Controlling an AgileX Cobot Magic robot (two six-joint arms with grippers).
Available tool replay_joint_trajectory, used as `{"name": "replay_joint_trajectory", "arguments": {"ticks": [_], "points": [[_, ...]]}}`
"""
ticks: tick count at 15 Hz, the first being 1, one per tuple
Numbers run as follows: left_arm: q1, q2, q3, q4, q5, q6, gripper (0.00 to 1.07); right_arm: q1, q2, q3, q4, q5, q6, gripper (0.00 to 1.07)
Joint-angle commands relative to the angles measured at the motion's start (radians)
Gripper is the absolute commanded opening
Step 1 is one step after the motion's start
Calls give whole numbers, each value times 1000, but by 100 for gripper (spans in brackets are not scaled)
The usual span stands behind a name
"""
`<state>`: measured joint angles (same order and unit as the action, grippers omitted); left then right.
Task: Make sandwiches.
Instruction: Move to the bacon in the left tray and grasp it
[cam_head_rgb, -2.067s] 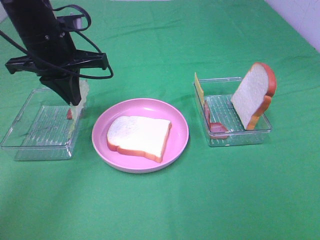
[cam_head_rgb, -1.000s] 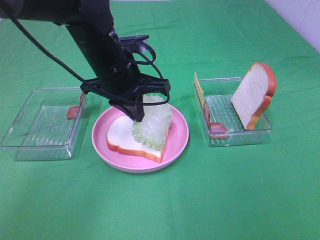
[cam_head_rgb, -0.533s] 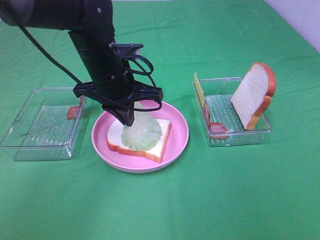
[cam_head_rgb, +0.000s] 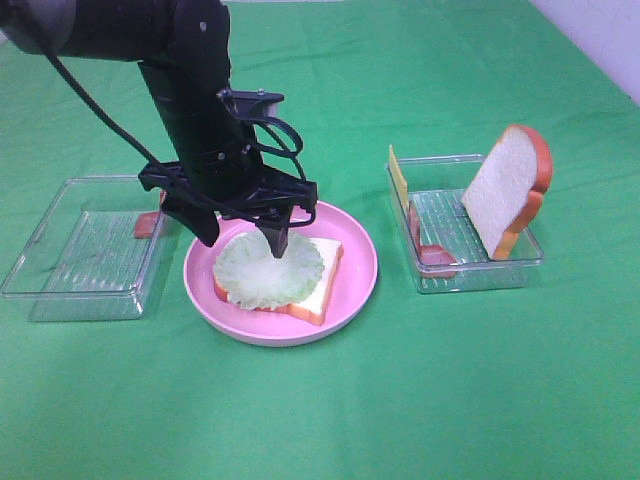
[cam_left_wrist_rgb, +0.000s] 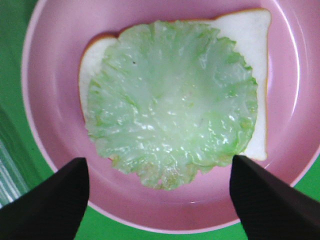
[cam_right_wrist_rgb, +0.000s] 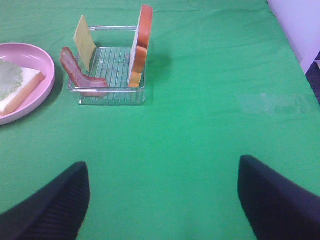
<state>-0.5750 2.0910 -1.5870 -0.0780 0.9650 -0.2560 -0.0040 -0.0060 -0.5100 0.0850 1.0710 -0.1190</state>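
A white bread slice (cam_head_rgb: 322, 262) with orange-brown crust lies on the pink plate (cam_head_rgb: 356, 288). A pale green lettuce leaf (cam_head_rgb: 268, 268) lies flat on it. My left gripper (cam_head_rgb: 242, 238) is open just above the leaf and holds nothing. In the left wrist view the lettuce (cam_left_wrist_rgb: 172, 100) covers most of the bread (cam_left_wrist_rgb: 252, 45), between the spread fingers (cam_left_wrist_rgb: 45, 205). My right gripper (cam_right_wrist_rgb: 162, 200) is open and empty over bare cloth, apart from the right tray (cam_right_wrist_rgb: 107, 95). It is out of the exterior view.
The clear right tray (cam_head_rgb: 470, 275) holds an upright bread slice (cam_head_rgb: 508, 190), a yellow cheese slice (cam_head_rgb: 399, 178) and bacon (cam_head_rgb: 432, 255). The clear left tray (cam_head_rgb: 80, 250) has a bacon piece (cam_head_rgb: 150, 222) at its far right corner. A green cloth covers the table.
My left gripper carried the lettuce from the left tray to the plate, lowered it onto the bread and opened. The leaf now lies flat, released.
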Motion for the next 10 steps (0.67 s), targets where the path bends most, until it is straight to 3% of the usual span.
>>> {"name": "replay_joint_trajectory", "arguments": {"ticks": [1, 2, 5, 10], "points": [[-3, -2, -97, 59, 83, -6, 77, -2, -14, 5, -1, -10, -14, 77], [-2, -2, -151, 85, 122, -7, 77, -2, -14, 5, -1, -10, -14, 77], [23, -1, -303, 177, 238, -79, 76, -2, -14, 5, -1, -10, -14, 77], [151, 10, -337, 177, 271, -87, 76, -2, -14, 5, -1, -10, -14, 77]]}}
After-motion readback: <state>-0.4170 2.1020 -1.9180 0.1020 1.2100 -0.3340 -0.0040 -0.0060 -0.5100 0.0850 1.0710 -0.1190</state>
